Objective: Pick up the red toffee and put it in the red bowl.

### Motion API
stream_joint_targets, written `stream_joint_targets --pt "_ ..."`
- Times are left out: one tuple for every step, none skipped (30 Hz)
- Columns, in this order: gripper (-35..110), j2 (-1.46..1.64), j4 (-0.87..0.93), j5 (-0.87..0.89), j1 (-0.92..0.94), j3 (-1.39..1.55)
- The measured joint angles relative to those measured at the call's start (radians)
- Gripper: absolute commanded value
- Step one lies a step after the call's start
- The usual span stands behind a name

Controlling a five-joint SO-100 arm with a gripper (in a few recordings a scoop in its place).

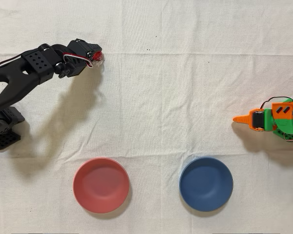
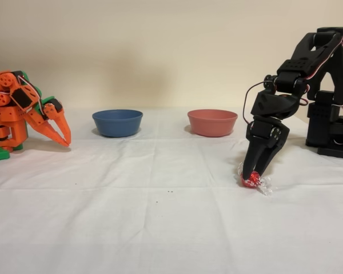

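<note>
a: overhead view, black arm's end effector (image 1: 98,58) at upper left, its tip over the small red toffee in shiny foil (image 1: 100,57) on the white cloth tabletop (image 1: 185,97).

b: fixed view, the same end effector (image 2: 252,174) points down at right, its two fingers closed around the toffee (image 2: 251,181); clear twisted wrapper ends stick out beside the tips, and the candy sits at cloth level.

a: the round, shallow, salmon-red plastic bowl (image 1: 101,185) lies at the lower edge of the overhead view, well apart from the candy, with nothing inside.

b: beside it, a same-sized round blue bowl (image 1: 206,184). from the side, the red bowl (image 2: 212,122) stands behind the black arm, the blue bowl (image 2: 117,123) to its left.

a: an idle orange arm (image 1: 273,119) sits at the overhead view's right edge.
</note>
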Motion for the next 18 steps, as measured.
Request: stream_joint_targets --pt "9 0.002 0.0 0.0 0.0 0.0" --pt "9 0.002 0.0 0.0 0.0 0.0" --pt "9 0.002 0.0 0.0 0.0 0.0" --pt "9 0.002 0.0 0.0 0.0 0.0" --pt "9 0.002 0.0 0.0 0.0 0.008" --pt "9 0.008 0.0 0.0 0.0 0.014" --pt "9 0.011 0.0 0.0 0.0 0.017" --pt "9 0.018 0.0 0.0 0.0 0.028" --pt "9 0.028 -0.002 0.0 0.0 0.041" --pt "9 0.041 -0.002 0.0 0.0 0.049" --pt "9 0.055 0.0 0.0 0.0 0.058" --pt "9 0.072 0.003 0.0 0.003 0.069" --pt "9 0.091 0.011 0.0 0.012 0.081" --pt "9 0.11 0.021 -0.003 0.02 0.091" --pt "9 0.129 0.034 -0.011 0.031 0.094" --pt "9 0.149 0.049 -0.014 0.043 0.095" --pt "9 0.172 0.063 -0.021 0.058 0.101" --pt "9 0.196 0.078 -0.028 0.074 0.107"
